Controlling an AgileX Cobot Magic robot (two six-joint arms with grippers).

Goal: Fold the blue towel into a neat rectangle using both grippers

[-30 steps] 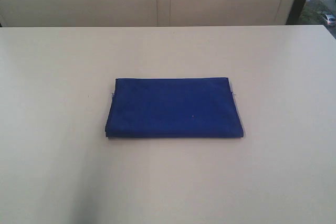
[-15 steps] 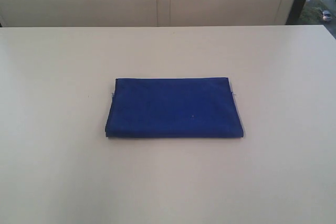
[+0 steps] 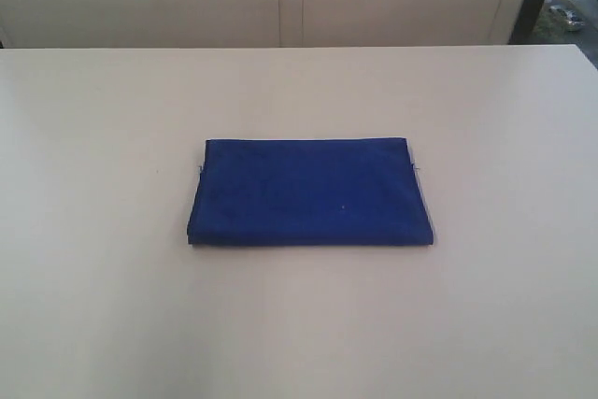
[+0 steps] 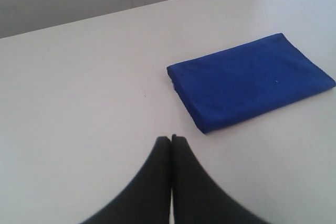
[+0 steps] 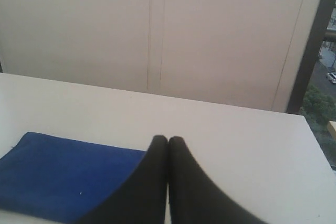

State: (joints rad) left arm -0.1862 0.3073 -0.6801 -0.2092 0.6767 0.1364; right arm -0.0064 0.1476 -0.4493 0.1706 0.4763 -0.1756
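The soft, deep-blue cloth towel (image 3: pixel 308 193) lies folded in a tidy rectangle in the middle of the pale worktop (image 3: pixel 93 277). It has not moved. The black left tool (image 4: pixel 171 139) and right tool (image 5: pixel 168 139) are pressed together, empty, away from the towel. The job looks done.

The blue towel (image 5: pixel 63 174) runs past the right wrist view's edge, one end hidden behind the dark right fingers (image 5: pixel 152 182).
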